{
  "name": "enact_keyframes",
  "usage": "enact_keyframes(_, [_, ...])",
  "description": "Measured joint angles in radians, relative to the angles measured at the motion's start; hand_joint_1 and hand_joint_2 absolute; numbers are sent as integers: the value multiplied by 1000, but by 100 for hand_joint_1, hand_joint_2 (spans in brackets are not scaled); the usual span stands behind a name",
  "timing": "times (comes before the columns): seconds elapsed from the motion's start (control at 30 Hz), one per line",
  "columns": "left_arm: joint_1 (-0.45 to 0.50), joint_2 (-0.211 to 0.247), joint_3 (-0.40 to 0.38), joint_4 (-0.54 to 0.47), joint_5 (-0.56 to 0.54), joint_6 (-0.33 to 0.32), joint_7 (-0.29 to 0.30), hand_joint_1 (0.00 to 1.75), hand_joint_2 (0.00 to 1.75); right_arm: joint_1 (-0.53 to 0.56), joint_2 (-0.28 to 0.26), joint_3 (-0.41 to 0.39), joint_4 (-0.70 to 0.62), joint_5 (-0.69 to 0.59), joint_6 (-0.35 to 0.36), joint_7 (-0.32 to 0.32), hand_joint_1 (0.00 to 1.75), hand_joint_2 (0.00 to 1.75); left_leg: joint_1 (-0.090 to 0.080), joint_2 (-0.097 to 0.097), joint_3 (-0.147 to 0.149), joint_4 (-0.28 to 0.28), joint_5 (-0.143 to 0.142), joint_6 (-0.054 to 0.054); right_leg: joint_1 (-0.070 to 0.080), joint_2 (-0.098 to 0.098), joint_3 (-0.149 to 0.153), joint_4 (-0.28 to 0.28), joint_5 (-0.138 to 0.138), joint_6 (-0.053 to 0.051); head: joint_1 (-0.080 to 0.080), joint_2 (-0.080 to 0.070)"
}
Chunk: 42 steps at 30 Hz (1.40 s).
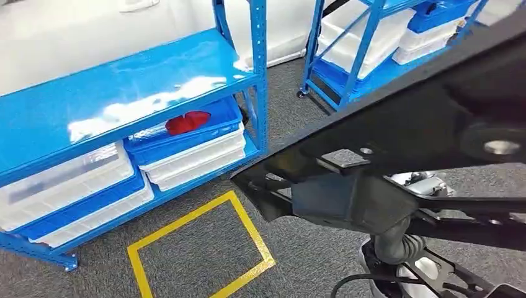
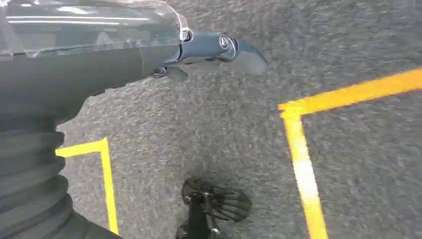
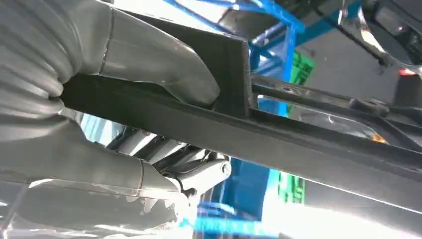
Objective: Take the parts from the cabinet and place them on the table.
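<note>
We see our right hand point(image 3: 149, 124) clamped round a long black part point(image 1: 397, 143), its axis running 8 to 2 o'clock. Left hand point(image 2: 199, 55) hangs released over the carpet point(image 2: 224, 129).

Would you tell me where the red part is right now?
In the head view the red part lies in a blue bin on the lower level of the left rack, atop stacked white bins, up and left of the yellow floor square.
</note>
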Motion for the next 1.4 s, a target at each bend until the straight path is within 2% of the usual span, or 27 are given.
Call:
enact_keyframes(0.03, [2,2,1,0,1,0,0,0,175,-1,8,0,0,1,-3,0,175,175,1,-31,-31,74,-45,-2,0,11,-2,0,2,-5,0,0])
enact_keyframes(0.1, [8,6,2,0,1,1,2,0,175,2,15,0,0,2,2,0,175,175,1,-53,-105,237,-114,-7,2,39,-5,1,4,-7,0,0])
enact_keyframes(0.13, [10,7,2,0,1,2,4,0,175,5,16,0,0,4,5,1,175,175,1,-56,-127,279,-117,-9,3,52,-5,2,4,-8,0,0])
enact_keyframes(0.17, [11,8,2,0,0,2,6,0,175,8,19,-2,0,4,11,2,175,175,1,-57,-125,271,-97,-7,3,65,-5,3,4,-8,0,0])
enact_keyframes(0.23, [9,8,2,0,-3,2,8,0,175,12,24,-8,0,6,26,2,175,175,1,-62,-70,144,-14,0,4,91,-3,7,4,-7,0,0])
enact_keyframes(0.27, [9,8,2,0,-7,2,9,0,175,14,29,-12,0,8,31,2,175,175,2,-88,-21,35,40,5,3,105,-3,10,4,-5,0,0])
enact_keyframes(0.3, [10,9,2,0,-9,2,10,0,175,16,33,-17,0,8,38,2,175,175,3,-141,3,-17,39,14,0,115,-5,10,4,-2,0,0])
enact_keyframes(0.33, [10,8,2,0,-10,2,11,0,175,16,34,-21,1,8,40,2,175,175,6,-157,7,-38,38,14,3,128,-12,15,7,7,0,0])
enact_keyframes(0.43, [8,8,2,0,-9,1,13,0,175,27,38,-32,1,11,48,3,175,175,-2,-125,6,-34,41,26,-7,162,-22,4,21,32,0,0])
enact_keyframes(0.47, [6,3,3,0,-6,0,12,0,175,29,37,-35,0,11,55,3,175,175,10,-112,9,-50,51,36,1,166,-23,5,22,39,0,0])
enact_keyframes(0.5, [3,3,3,0,-3,0,10,0,175,34,38,-40,0,11,59,2,175,175,9,-96,12,-57,56,42,4,107,-32,26,2,39,0,0])
enact_keyframes(0.53, [5,2,3,0,-2,0,8,0,175,33,38,-42,0,12,61,2,175,175,8,-83,11,-57,57,47,4,62,-62,87,-41,41,0,0])
enact_keyframes(0.6, [14,0,3,0,-4,0,9,0,175,37,38,-42,2,12,61,2,175,175,3,-53,9,-56,56,49,1,33,-135,246,-116,47,0,0])
enact_keyframes(0.63, [16,0,3,0,-6,0,9,0,175,38,38,-42,5,13,61,2,175,175,3,-37,7,-55,55,49,-1,29,-161,303,-133,50,0,0])
enact_keyframes(0.67, [16,0,3,0,-8,0,11,0,175,39,38,-42,7,12,60,3,175,175,2,-22,6,-55,55,48,-3,26,-165,315,-126,52,0,0])
enact_keyframes(0.73, [12,-4,3,0,-13,2,15,0,175,38,38,-42,13,10,58,3,175,175,2,1,7,-53,53,46,-6,14,-96,197,-61,52,0,0])
enact_keyframes(0.77, [10,-5,3,0,-15,3,19,0,175,36,38,-42,15,10,56,3,175,175,2,11,7,-49,51,42,-4,-5,-39,98,-21,48,0,0])
enact_keyframes(0.8, [9,-7,3,0,-19,4,23,0,175,34,38,-42,17,11,51,3,175,175,1,20,8,-46,47,38,-1,-42,7,17,-7,41,0,0])
enact_keyframes(0.83, [9,-8,3,0,-21,8,29,0,175,32,38,-42,20,13,45,3,175,175,-8,26,6,-42,43,30,10,-60,11,3,-17,33,0,0])
enact_keyframes(0.9, [9,-11,3,0,-22,18,43,0,175,31,38,-40,25,15,29,3,175,175,-7,42,9,-43,42,22,12,-34,4,3,-13,25,0,0])
enact_keyframes(1.1, [9,-11,3,0,-22,19,45,0,175,31,38,-40,26,15,29,3,175,175,-7,45,9,-44,42,21,12,-32,4,4,-13,24,0,0])
enact_keyframes(1.17, [7,-16,3,0,-22,30,55,0,175,31,38,-38,34,16,18,3,175,175,-6,61,14,-45,40,11,7,-11,3,-5,-7,12,0,0])
enact_keyframes(1.23, [8,-19,3,0,-21,37,66,0,175,28,38,-28,46,26,10,3,175,175,2,-21,-4,1,0,2,0,2,4,-9,-1,3,0,0])
enact_keyframes(1.27, [23,-26,8,0,-21,52,89,0,175,27,38,-3,92,65,-19,5,175,175,2,-57,-138,288,-119,-5,2,55,0,-7,2,-2,0,0])
enact_keyframes(1.3, [23,-29,9,0,-21,55,90,0,175,27,38,2,102,72,-24,5,175,175,2,-57,-130,265,-90,-4,2,68,1,-7,2,-1,0,0])
enact_keyframes(1.37, [22,-33,9,0,-20,58,92,0,175,27,38,13,120,82,-34,5,175,175,5,-66,-64,118,0,-2,1,94,3,-3,1,2,0,0])
enact_keyframes(1.4, [22,-35,10,0,-19,57,92,0,175,25,38,20,128,82,-36,5,175,175,10,-101,-22,22,46,-1,1,105,3,0,0,5,0,0])
